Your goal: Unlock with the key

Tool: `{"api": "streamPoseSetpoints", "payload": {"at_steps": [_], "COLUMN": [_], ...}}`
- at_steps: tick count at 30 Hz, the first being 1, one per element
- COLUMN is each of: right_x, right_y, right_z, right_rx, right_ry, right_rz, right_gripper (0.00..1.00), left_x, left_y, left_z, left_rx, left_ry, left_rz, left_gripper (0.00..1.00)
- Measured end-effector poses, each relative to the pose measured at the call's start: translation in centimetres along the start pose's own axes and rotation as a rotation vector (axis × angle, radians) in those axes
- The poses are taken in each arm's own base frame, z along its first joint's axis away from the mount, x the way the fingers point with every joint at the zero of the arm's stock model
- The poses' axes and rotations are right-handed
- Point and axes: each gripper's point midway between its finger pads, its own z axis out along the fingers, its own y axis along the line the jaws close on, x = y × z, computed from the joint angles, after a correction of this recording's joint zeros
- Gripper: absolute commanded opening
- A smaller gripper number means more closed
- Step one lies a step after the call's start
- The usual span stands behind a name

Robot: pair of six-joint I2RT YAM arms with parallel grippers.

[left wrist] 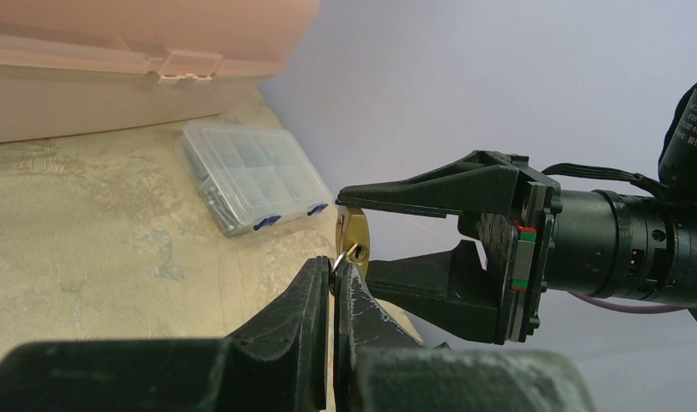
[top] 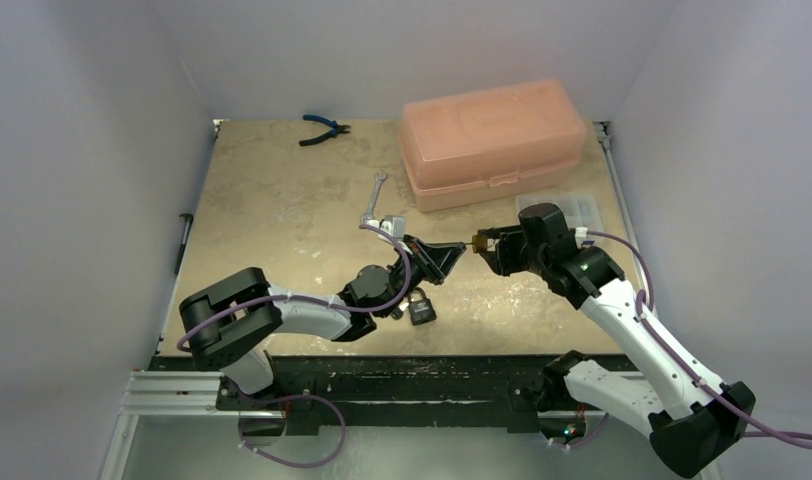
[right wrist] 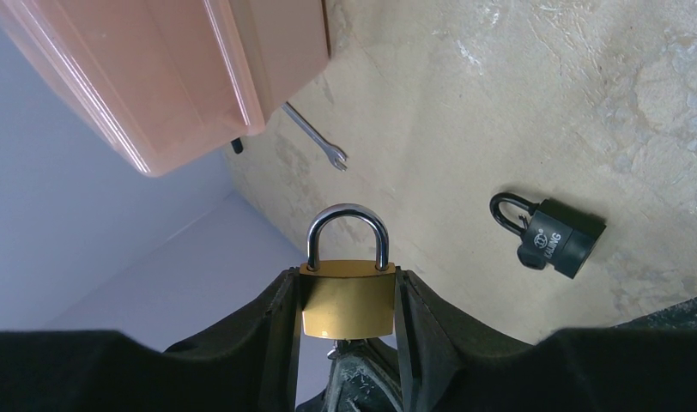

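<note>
My right gripper (right wrist: 347, 296) is shut on a brass padlock (right wrist: 347, 302), one finger on each side of its body. The steel shackle (right wrist: 347, 215) stands closed and points away from the wrist. In the left wrist view my left gripper (left wrist: 335, 273) is shut on a small silver key (left wrist: 345, 258). The key's tip reaches the keyhole in the bottom face of the brass padlock (left wrist: 356, 232). From above, the two grippers meet tip to tip over the middle of the table, left gripper (top: 452, 250) against right gripper (top: 485, 243).
A second, black padlock (top: 420, 308) lies on the table under the left arm. A pink plastic case (top: 494, 140) stands at the back right with a clear parts box (top: 572, 210) beside it. A wrench (top: 374, 200) and blue-handled pliers (top: 324, 128) lie further back.
</note>
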Motion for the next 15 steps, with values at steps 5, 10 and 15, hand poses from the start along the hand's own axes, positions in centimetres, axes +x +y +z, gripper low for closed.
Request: {"api": "streamPoseSetpoints", "payload": {"at_steps": [5, 10, 15], "right_x": [-0.12, -0.19, -0.08], "right_y": [0.07, -0.03, 0.0], "right_z": [0.04, 0.25, 0.22], "right_rx": [-0.001, 0.007, 0.008], "right_ry": [-0.003, -0.007, -0.002], "right_rz": [0.007, 0.009, 0.015], "right_gripper": [0.0, 0.0, 0.0], "left_x": [0.02, 0.23, 0.43], "left_y": [-0.02, 0.08, -0.07], "left_z": [0.17, 0.19, 0.11], "left_rx": [-0.005, -0.015, -0.021], "left_ry": [-0.006, -0.009, -0.012], "left_rz": [-0.001, 0.0, 0.009], "left_gripper": [0.0, 0.0, 0.0]}}
